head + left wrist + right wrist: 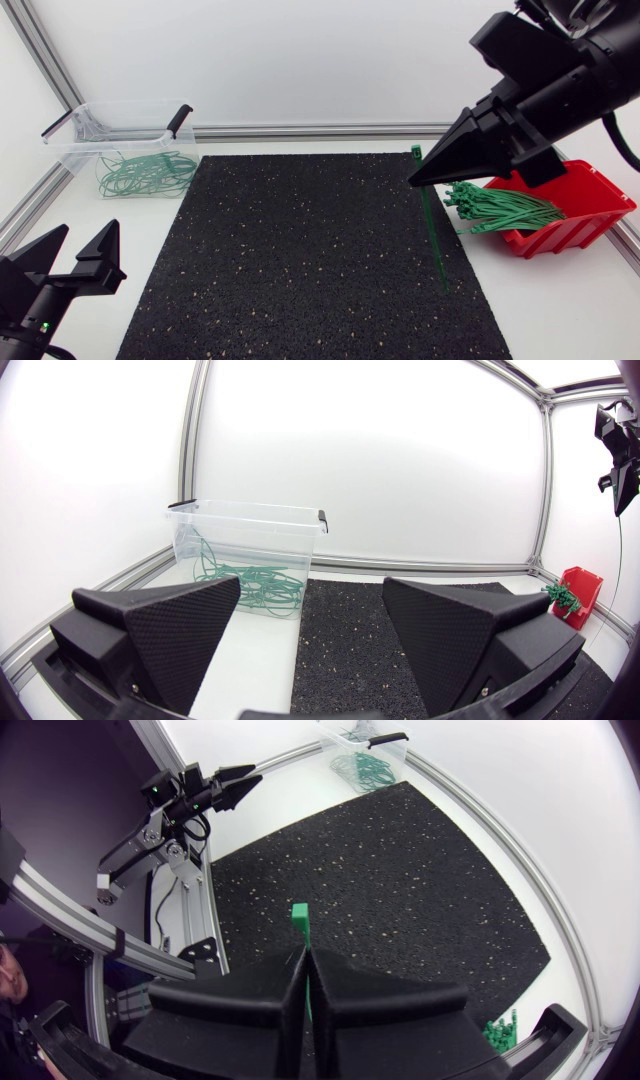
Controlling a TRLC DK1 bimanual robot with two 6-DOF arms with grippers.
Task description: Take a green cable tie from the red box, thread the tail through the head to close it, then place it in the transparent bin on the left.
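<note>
Black speckled mat (300, 260) on a white table (560, 310), both arms at it. My right gripper (415, 180) is closed hard on one green cable tie (431, 225), pinched just below the head (299, 915); in the right wrist view the head pokes out past my shut fingertips. The tail (442, 280) hangs straight down toward the mat's right edge; can't tell if the tip touches. The tie is straight, not looped yet.

Just behind my right gripper is the red box (548, 238) with a bundle of spare ties (500, 208) spilling over its rim. My left gripper (75, 262) is off the mat's near-left corner, fingers spread wide, nothing between them, well apart from the tie. The transparent bin (70, 150) is at the far left, with a tangle of closed loops (145, 172) inside.

Step, my read: pick from the box is done, threading hasn't started. The next move needs my left gripper over at the tail; grip it near the tip, curl it up and feed it into the head while my right holds the head steady. Risk is the thin tail flexing off the slot.

Counts: 1 tie in hand; 1 red box, bundle too tangled to count; 1 bin, loops likewise uncountable; 2 grippers; 1 mat.
</note>
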